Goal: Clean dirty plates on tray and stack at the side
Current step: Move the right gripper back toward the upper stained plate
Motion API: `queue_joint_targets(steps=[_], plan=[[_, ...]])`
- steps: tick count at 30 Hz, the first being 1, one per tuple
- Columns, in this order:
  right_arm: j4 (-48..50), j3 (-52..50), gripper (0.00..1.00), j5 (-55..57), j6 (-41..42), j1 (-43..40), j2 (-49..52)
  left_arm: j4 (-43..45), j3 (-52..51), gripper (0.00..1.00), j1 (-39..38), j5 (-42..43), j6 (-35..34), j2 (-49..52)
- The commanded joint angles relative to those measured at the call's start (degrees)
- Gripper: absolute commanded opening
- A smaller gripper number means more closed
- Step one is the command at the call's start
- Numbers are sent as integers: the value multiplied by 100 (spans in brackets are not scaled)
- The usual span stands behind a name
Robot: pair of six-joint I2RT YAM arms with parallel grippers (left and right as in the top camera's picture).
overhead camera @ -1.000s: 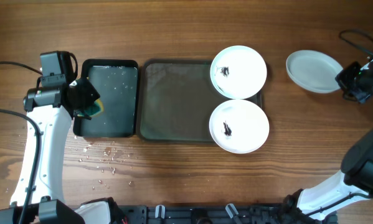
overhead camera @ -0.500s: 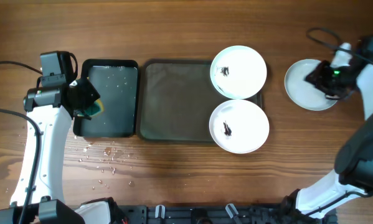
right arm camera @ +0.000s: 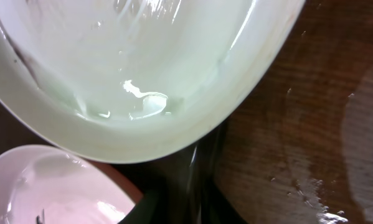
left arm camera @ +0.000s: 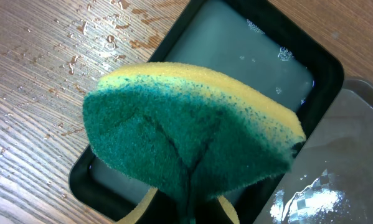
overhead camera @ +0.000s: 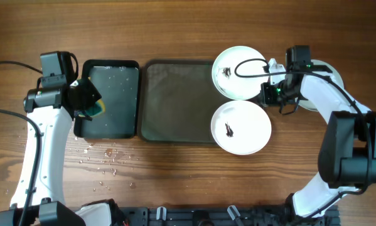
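Your left gripper is pinching a creased green-and-yellow sponge and holding it over the narrow black water-filled tray. Your right gripper is hovering at the right rim of the upper round white plate; I cannot tell how far its fingers are spread, nor whether they are touching that rim. That plate and the lower white plate are each carrying a dark smudge, and both are overhanging the right end of the large grey-green rectangular tray. A third white plate is lying on the wooden table right of the tray, mostly hidden under your right arm.
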Motion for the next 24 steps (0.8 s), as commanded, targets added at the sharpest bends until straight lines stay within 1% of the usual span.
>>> queue_joint_targets(steps=[1,6,10,13,15,20,24], plan=[[247,-166,20,245,-136,4,-50,42,-7,4,24,70,83,2],[435,-168,20,262,-122,4,-50,44,-7,4,24,70,81,2],[531,-184,20,553,-11,4,-50,42,-7,4,24,70,83,2],[688,-308,17,562,79,7,-48,42,-7,4,24,70,83,2],[758,-396,14,328,68,11,-48,42,-7,4,24,70,83,2],[1161,-699,6,313,-2,11,-46,68,-7,4,24,70,83,2],[1207,-702,5,299,-286,11,-46,68,-7,4,24,70,81,2]])
